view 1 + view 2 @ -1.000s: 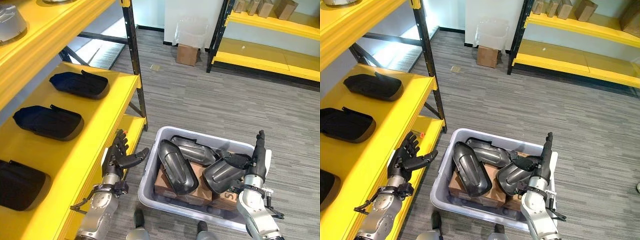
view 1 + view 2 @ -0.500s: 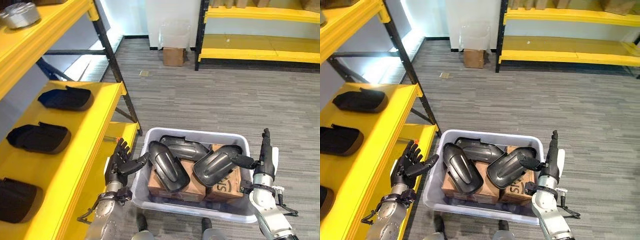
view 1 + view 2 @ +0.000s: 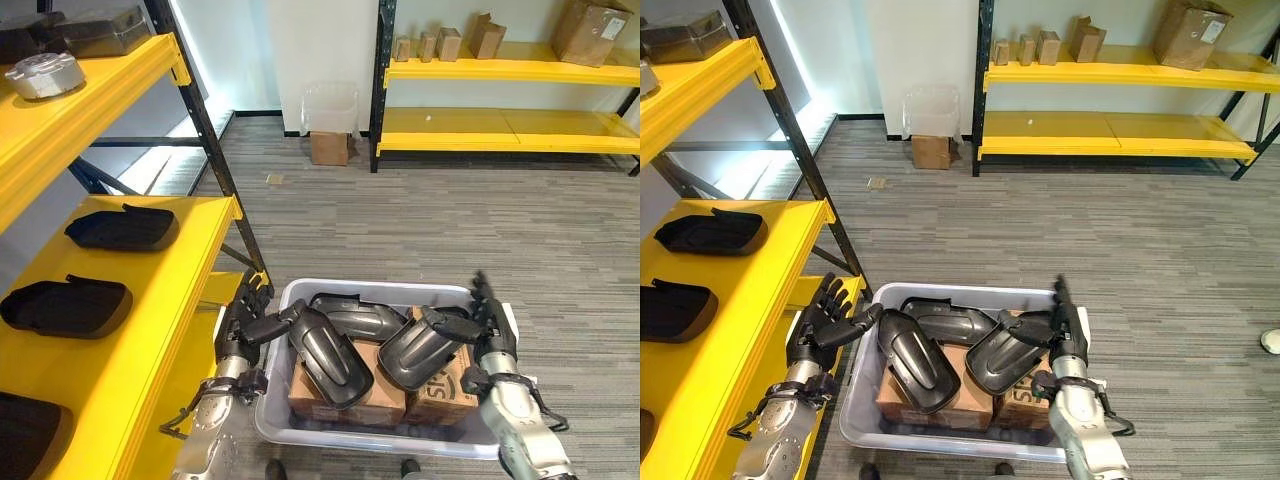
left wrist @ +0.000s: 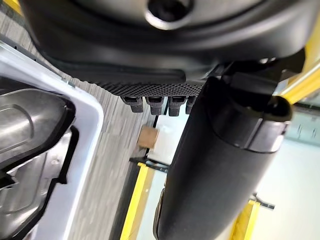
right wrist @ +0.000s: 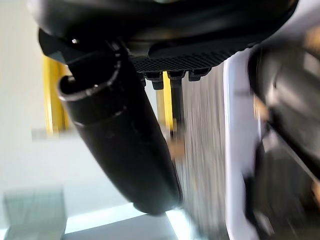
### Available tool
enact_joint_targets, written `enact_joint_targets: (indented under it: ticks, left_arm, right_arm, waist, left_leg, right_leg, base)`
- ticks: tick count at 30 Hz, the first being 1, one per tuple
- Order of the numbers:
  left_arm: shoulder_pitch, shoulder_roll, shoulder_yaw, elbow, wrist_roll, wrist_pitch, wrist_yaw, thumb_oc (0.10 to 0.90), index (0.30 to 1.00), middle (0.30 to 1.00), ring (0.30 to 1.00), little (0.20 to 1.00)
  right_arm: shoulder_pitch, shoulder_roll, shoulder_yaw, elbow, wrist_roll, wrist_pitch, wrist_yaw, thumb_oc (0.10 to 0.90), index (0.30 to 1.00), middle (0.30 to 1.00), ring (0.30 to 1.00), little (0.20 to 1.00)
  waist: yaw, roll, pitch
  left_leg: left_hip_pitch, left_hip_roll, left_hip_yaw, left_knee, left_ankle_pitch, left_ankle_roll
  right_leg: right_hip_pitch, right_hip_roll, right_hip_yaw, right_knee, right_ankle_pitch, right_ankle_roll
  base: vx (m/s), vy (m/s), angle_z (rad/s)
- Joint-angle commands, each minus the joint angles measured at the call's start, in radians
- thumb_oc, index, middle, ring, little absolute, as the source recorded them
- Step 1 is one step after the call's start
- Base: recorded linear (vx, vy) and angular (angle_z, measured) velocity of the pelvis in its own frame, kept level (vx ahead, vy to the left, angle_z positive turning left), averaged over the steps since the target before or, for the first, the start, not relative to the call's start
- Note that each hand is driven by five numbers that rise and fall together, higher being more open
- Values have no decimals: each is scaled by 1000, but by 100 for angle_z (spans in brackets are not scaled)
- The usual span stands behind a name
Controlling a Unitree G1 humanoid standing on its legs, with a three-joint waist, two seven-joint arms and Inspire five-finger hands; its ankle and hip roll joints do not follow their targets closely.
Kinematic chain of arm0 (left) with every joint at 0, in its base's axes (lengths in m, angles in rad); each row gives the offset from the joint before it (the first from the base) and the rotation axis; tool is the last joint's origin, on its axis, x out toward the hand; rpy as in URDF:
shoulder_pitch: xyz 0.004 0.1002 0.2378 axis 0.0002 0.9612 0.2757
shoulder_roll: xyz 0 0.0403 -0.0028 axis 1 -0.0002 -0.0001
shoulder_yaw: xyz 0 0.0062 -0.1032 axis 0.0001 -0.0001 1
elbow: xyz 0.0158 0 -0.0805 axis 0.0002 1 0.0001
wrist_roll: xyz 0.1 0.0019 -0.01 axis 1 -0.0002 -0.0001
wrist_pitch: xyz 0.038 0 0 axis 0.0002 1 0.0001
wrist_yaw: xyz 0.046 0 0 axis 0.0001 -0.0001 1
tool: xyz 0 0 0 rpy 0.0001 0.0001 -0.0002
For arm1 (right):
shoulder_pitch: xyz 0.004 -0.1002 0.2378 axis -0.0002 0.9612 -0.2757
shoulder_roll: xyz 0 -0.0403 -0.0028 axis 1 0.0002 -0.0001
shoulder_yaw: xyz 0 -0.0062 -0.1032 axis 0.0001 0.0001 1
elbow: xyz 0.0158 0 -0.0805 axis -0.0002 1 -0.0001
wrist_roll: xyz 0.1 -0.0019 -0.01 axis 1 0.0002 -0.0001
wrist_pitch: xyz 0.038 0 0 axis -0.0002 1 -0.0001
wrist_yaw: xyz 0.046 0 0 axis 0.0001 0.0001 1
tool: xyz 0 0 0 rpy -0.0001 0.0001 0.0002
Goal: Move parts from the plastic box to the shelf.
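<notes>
A pale grey plastic box (image 3: 275, 425) sits on the striped grey floor (image 3: 400, 230) just beside the yellow shelf (image 3: 170, 290), and it holds three dark moulded parts lying on cardboard cartons (image 3: 330, 400). One part (image 3: 330, 355) lies tilted at the box's left end, a second part (image 3: 355, 315) lies along the far wall, and a third part (image 3: 415, 350) leans at the right end. The left hand (image 3: 245, 325) is held over the left rim of the box, between box and shelf edge, with its fingers straight and spread and its thumb reaching toward the left part; it grasps nothing. The right hand (image 3: 490, 330) stands upright at the right rim of the box, fingers straight and released, its thumb stretched toward the upper end of the right-hand part; whether it touches cannot be told. On the middle level of the shelf lie three more dark parts, one (image 3: 120, 228) nearer the far end, one in the middle and another (image 3: 65, 305) nearer the front, well apart. The level above carries a silver metal casting (image 3: 42, 75). Across the floor stands a second yellow rack (image 3: 500, 125) with cardboard boxes (image 3: 590, 30) on its upper level
</notes>
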State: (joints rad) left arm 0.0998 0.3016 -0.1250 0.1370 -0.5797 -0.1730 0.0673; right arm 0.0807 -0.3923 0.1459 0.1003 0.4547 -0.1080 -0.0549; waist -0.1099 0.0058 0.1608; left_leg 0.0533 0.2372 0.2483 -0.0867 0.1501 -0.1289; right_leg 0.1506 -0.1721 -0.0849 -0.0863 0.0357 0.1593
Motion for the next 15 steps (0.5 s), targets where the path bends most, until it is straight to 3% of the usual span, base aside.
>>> enact_joint_targets:
  ticks: [1, 15]
  left_arm:
    - [-121, 48, 46, -3, 34, -105, -50, 900, 1000, 1000, 1000, 1000]
    - [-106, 51, 58, -13, 27, -91, -51, 900, 1000, 1000, 1000, 1000]
  right_arm:
    - [-89, -6, -48, -50, 29, -136, 48, 900, 1000, 1000, 1000, 1000]
    - [-89, -19, -49, -74, -26, -130, 22, 900, 1000, 1000, 1000, 1000]
  waist:
    - [2, -15, -30]
    - [2, -16, -36]
  left_leg:
    - [105, -51, 60, -1, -155, 41]
    - [112, -47, 65, -1, -158, 40]
  right_leg:
    - [-23, 6, -157, 5, -18, -19]
    - [-17, 8, -152, -1, -17, -19]
  base:
    - [0, 0, 0]
    - [0, 0, 0]
